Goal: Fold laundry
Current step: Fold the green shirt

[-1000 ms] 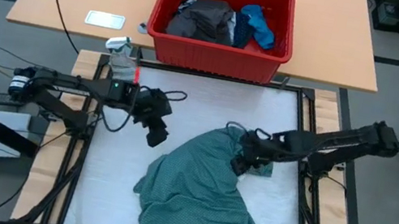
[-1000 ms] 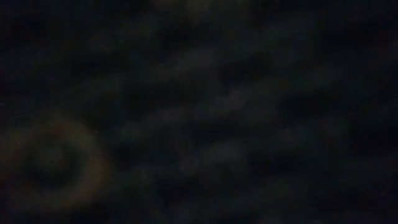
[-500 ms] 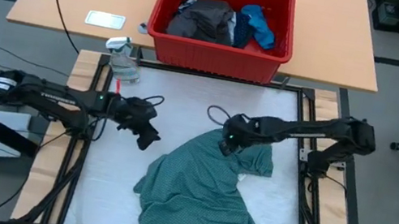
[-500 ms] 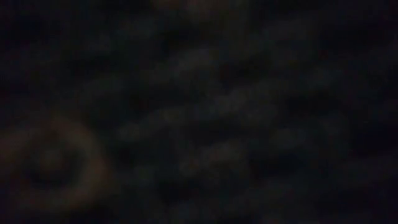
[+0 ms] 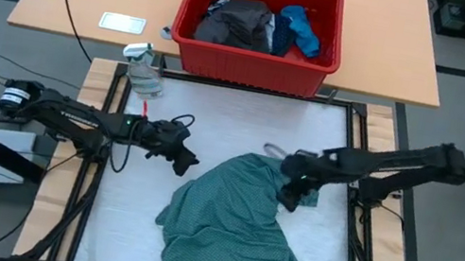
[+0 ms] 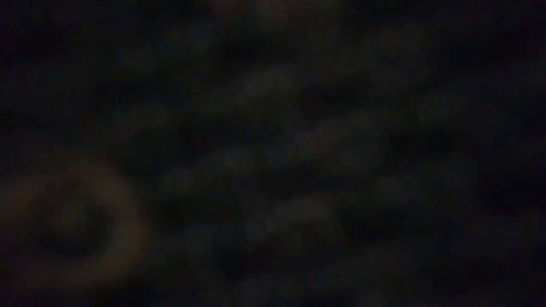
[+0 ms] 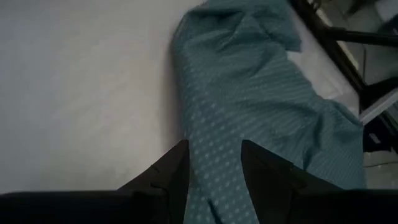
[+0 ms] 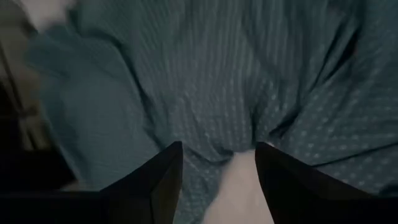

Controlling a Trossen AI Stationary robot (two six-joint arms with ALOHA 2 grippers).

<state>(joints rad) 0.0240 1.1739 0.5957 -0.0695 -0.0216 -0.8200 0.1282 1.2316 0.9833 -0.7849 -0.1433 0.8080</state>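
The large teal-green shirt [image 5: 235, 222] lies crumpled on the white table top, reaching to the near edge. My left gripper [image 5: 186, 159] is open and well above the table beside the shirt's far left edge [image 7: 186, 124]. My right gripper [image 5: 288, 194] is open at the shirt's far right edge, and in the right wrist view its fingers stand either side of a bunched fold [image 8: 239, 146]. The dark grey piece [image 5: 237, 21] and the bright blue piece [image 5: 300, 27] lie in the red bin. The low view is dark and shows nothing. My left gripper [image 7: 214, 171] is open with the shirt's edge showing between its fingers; I cannot tell whether it touches the cloth. My right gripper [image 8: 217, 171] comes slanting down at the shirt's bunched far right edge; I cannot tell whether its fingers touch it.
The red bin [image 5: 248, 68] stands on the wooden table beyond the far edge. A clear spray bottle [image 5: 142, 71] stands at the far left corner, and a flat white object [image 5: 122, 23] lies behind it. Bare white table [image 5: 215, 118] lies between the grippers and the bin.
My right gripper swung toward the far left over the shirt, then came back toward the near right. The shirt's far right flap stayed as it was. My left gripper dropped lower.
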